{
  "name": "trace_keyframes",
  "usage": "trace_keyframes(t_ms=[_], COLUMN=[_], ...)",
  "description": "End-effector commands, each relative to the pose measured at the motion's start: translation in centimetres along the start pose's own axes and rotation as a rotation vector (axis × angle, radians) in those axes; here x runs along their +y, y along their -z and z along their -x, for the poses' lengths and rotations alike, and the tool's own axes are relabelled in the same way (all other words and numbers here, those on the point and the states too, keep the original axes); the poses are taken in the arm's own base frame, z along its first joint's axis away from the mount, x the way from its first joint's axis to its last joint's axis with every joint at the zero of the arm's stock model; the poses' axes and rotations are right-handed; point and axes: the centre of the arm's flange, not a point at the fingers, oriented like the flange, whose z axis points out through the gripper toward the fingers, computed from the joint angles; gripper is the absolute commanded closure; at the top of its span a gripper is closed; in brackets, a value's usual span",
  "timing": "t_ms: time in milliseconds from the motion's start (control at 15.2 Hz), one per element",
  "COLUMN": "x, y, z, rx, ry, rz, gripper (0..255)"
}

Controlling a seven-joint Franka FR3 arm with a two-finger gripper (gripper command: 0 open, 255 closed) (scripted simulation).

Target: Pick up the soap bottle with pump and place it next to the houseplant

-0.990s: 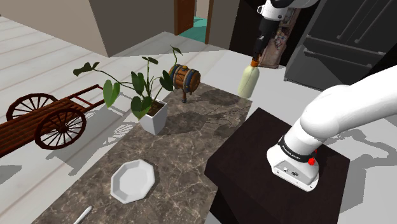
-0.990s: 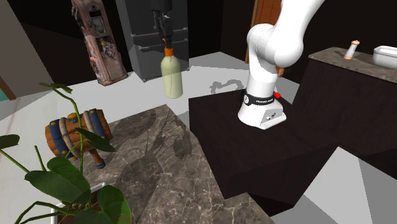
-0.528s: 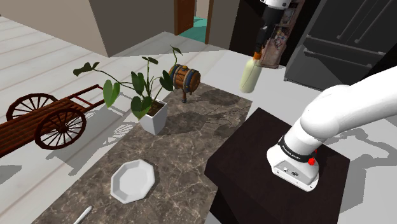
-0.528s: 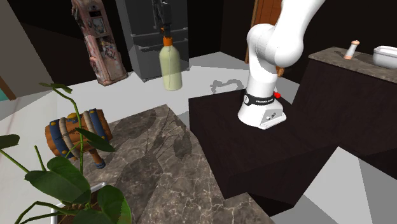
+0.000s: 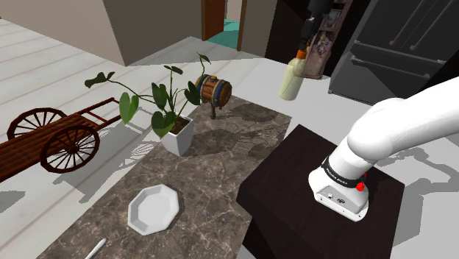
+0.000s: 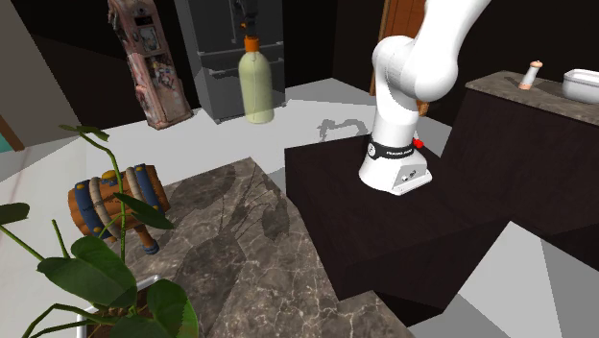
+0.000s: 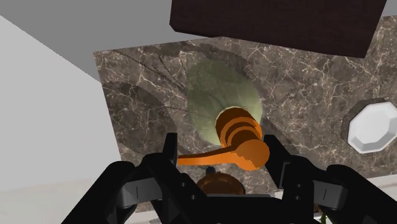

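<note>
- Soap bottle (image 5: 290, 79): pale green body, orange pump top. It hangs in the air, clear of any surface, above the far end of the desk (image 5: 221, 184) and a little tilted in the shoulder view.
- Hand (image 7: 222, 156): two black fingers closed partway on the orange pump neck, one on each side. The bottle body hangs below them.
- Step in hand, by judgement: the pick-up is done and the carry is under way. The bottle is not yet set down.
- Houseplant (image 5: 165, 110): long-stemmed green leaves in a white square pot on the desk, well apart from the bottle, toward the shoulder view's left.
- Barrel (image 5: 213, 90): a small banded keg on a stand, on the desk between the bottle and the houseplant.
- Plate (image 5: 152, 209): white, eight-sided, on the desk nearer the camera than the pot.
- Next move calls for, by judgement: travel across toward the pot, passing over or around the barrel. Then a descent onto bare desk just beside the pot, clear of the leaves and with the bottle upright, before the fingers part.
</note>
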Motion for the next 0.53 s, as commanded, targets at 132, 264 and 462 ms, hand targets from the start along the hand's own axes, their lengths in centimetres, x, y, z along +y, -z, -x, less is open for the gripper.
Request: trace_keyframes(t_ms=[132, 264, 462], x=[-0.2, -0.2, -0.3], y=[2.2, 3.2, 4.8], z=[0.0, 0.0, 0.0], rx=[0.000, 0.000, 0.000], ry=[0.000, 0.000, 0.000], rz=[0.000, 0.000, 0.000], gripper=[255, 255, 255])
